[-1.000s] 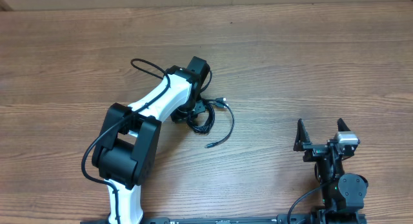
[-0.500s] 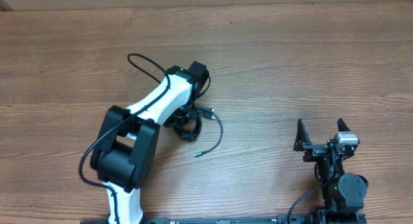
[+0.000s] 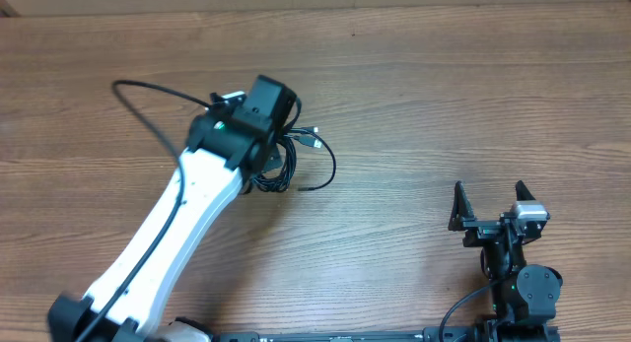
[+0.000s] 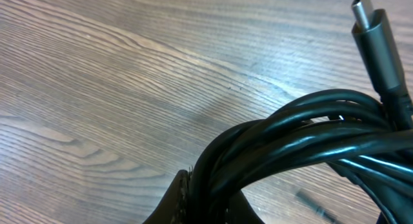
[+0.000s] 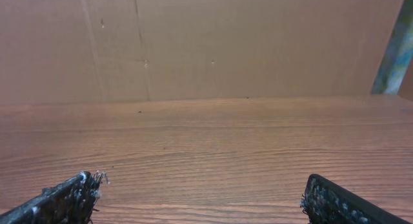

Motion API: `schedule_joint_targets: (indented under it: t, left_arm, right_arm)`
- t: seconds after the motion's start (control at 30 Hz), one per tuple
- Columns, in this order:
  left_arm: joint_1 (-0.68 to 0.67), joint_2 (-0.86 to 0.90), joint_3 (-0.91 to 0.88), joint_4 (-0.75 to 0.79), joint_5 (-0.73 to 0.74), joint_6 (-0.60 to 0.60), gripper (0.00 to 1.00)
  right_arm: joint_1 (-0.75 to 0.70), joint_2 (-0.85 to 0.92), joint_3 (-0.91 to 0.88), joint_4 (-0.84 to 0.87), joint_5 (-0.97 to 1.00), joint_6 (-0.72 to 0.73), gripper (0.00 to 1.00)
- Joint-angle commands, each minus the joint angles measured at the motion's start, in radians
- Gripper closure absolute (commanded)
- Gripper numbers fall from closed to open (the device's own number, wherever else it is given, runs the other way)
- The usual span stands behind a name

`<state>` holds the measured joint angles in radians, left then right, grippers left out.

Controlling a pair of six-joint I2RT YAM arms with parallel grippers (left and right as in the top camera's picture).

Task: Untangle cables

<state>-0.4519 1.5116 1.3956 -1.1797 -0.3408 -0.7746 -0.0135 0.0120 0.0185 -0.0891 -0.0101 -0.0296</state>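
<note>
Several cables (image 3: pixel 279 179) (image 4: pixel 303 143) were bunched left of centre above the surface (image 3: pixel 444 96). We found the left pincer (image 3: pixel 271 155) clamped tight on the bundle. The right pincer (image 3: pixel 490 202), near right, stood spread wide, gripping nothing.

Thin black cables (image 3: pixel 280 181) hang in one tangled bunch above the table, left of the middle. A loose loop curls rightward, and a grey plug (image 4: pixel 377 37) pokes out.
</note>
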Motion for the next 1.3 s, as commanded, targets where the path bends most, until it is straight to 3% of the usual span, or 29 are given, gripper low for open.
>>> schedule_joint_targets:
  t: [0.0, 0.4, 0.57, 1.03, 1.27]
  left_arm:
    - [-0.006, -0.068, 0.001, -0.012, -0.006, 0.016, 0.96]
    - [-0.006, -0.092, 0.0, -0.055, 0.0, 0.016, 0.96]
    - [-0.006, -0.092, 0.0, -0.051, 0.077, -0.002, 0.96]
    - [-0.007, -0.091, -0.125, -0.024, 0.185, -0.428, 0.96]
    - [-0.007, -0.089, -0.212, 0.079, 0.246, -0.442, 0.96]
  right_arm:
    - [-0.007, -0.009, -0.011, 0.006, 0.011, 0.002, 0.0]
    - [-0.007, -0.009, -0.011, 0.006, 0.011, 0.003, 0.0]
    - [-0.007, -0.009, -0.011, 0.006, 0.011, 0.003, 0.0]
    - [-0.007, -0.009, -0.011, 0.006, 0.011, 0.003, 0.0]
    - [-0.007, -0.009, -0.011, 0.006, 0.012, 0.003, 0.0]
